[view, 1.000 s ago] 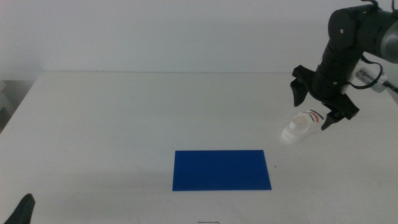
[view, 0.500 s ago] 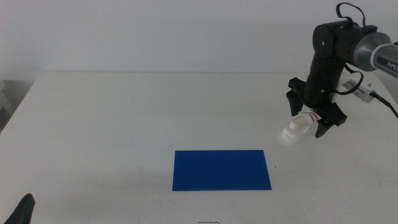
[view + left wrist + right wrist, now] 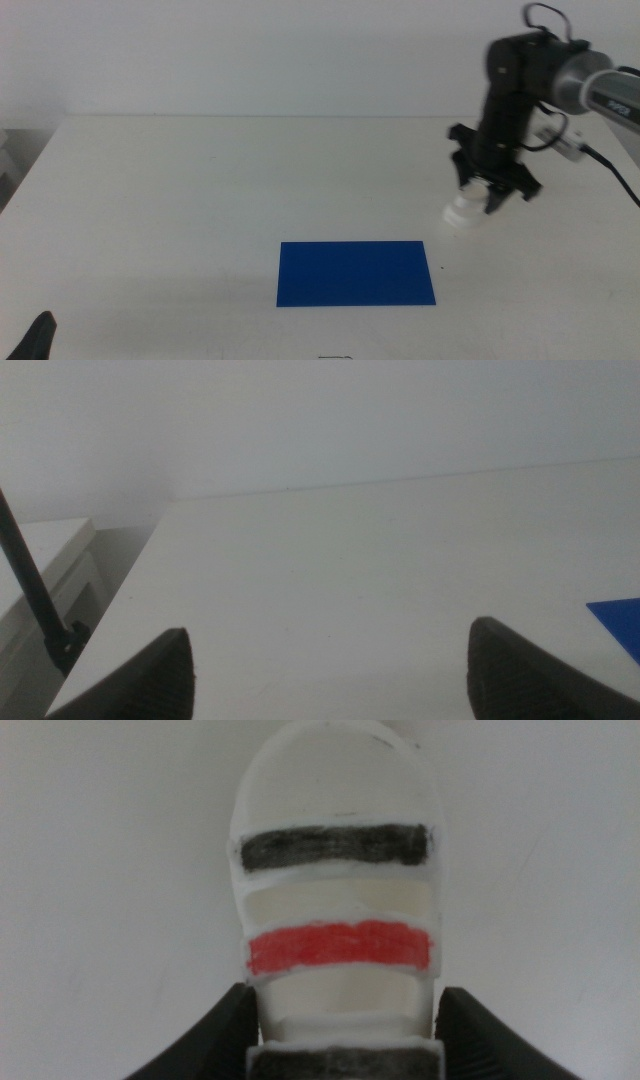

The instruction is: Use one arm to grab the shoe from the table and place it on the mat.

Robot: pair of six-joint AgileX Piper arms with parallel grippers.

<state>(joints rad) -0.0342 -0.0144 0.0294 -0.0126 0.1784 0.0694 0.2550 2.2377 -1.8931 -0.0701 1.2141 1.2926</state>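
The white surface [image 3: 200,190] carries two things. A flat blue mat [image 3: 357,273] lies toward its near edge. A small white shoe [image 3: 463,208] with black and red straps rests to the mat's far right, apart from it.

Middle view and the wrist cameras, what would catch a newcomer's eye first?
First, the deep blue mat, alone on the near middle of the white table. Next, the right gripper, reaching down on the table's right side with its jaws either side of the small white shoe, whose black and red straps fill the right wrist view. The left gripper waits open near the table's left corner.
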